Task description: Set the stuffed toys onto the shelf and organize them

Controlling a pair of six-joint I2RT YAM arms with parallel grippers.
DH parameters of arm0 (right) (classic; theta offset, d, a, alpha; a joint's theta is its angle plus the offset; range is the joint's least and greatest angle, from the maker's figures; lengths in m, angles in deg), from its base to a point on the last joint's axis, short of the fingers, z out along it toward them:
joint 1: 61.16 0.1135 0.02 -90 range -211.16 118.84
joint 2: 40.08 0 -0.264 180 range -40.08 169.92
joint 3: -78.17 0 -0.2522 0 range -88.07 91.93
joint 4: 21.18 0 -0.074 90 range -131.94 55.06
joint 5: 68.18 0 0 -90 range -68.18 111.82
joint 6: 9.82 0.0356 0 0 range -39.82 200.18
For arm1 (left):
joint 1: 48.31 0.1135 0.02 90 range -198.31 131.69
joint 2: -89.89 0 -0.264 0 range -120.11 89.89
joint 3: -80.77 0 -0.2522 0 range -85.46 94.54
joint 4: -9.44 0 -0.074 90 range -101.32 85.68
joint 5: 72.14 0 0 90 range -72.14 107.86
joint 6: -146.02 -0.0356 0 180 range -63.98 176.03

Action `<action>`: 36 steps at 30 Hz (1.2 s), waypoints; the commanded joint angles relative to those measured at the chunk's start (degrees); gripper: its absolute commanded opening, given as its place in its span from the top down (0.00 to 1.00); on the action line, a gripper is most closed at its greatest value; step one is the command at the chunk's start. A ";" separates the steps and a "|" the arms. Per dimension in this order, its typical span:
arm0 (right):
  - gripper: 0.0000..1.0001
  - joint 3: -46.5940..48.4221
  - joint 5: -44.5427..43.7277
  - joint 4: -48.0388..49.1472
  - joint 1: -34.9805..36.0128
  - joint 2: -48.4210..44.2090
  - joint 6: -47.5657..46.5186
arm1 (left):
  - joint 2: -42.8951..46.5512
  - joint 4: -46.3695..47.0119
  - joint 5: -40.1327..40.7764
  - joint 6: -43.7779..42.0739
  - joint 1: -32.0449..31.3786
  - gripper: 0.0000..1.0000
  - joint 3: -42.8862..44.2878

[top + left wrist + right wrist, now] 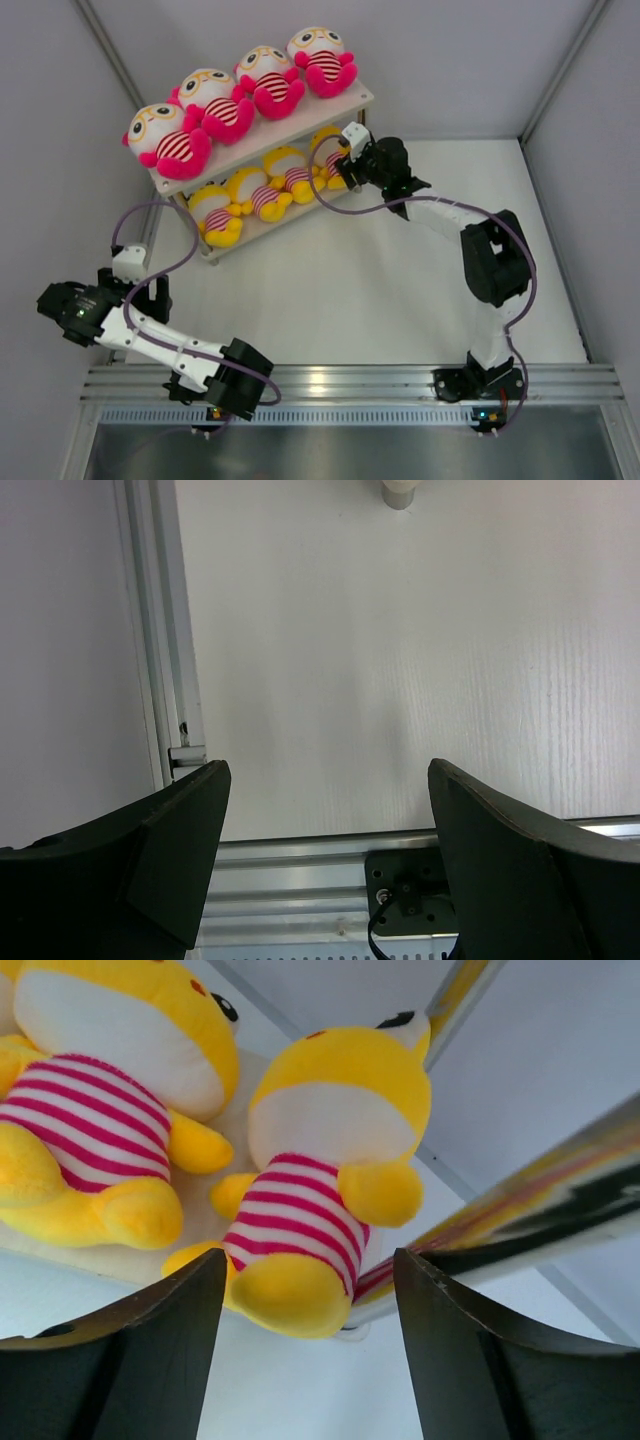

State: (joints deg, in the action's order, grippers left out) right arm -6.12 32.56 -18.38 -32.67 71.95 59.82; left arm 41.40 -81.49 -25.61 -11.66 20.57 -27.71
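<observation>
The shelf [345, 105] is seen at 11 o'clock on the table [400, 290] in the top view. Four pink dolls [265, 80] are sat in a row on its top board. Four yellow dolls [262, 195] are sat in a row on its bottom board.

The right gripper [310, 1260] is found at the 3 o'clock end of the bottom board. In the right wrist view, the end yellow doll [330, 1160] is seen at 12 o'clock from the fingers [140, 1350], just past their tips. It is sat right at the edge of the board, with its striped tummy turned to the camera. Its lowest foot is poked down into the gap between the two tips. The fingers are opened partway, wider than the foot. The doll is not squeezed, and nothing is held. A little space is seen between the foot and the finger at 3 o'clock. The foot is very close to the finger at 9 o'clock, and it cannot be told if they touch. The next yellow doll [110, 1090] is seen at 10 o'clock, just beside the end one.

The left gripper [325, 770] is found well apart from the shelf, at 8 o'clock in the top view. Its fingers are spread wide. Nothing is held between them, and only bare table is seen under them.
</observation>
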 commanded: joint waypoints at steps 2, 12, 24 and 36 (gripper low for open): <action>0.31 -0.65 -7.48 0.50 0.51 -8.75 5.06 | 0.85 -9.32 -1.27 -1.58 -0.06 0.14 -0.36; 0.33 -12.40 -9.07 10.14 -0.10 -10.34 28.95 | 1.64 -9.32 -0.31 -1.93 -0.06 0.14 -1.42; 0.61 -12.97 -2.92 23.52 -2.65 0.37 48.56 | 1.64 -9.23 -0.04 -2.54 -0.06 0.14 -1.42; 0.62 -2.59 -0.55 20.36 -4.23 9.34 51.56 | 0.77 -9.32 -0.04 -2.90 -0.06 0.14 -1.33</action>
State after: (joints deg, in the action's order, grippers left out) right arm -12.15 30.70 -0.35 -36.23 80.19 109.57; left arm 42.45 -81.49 -24.54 -12.97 20.57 -28.95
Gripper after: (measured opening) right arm 0.377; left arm 0.861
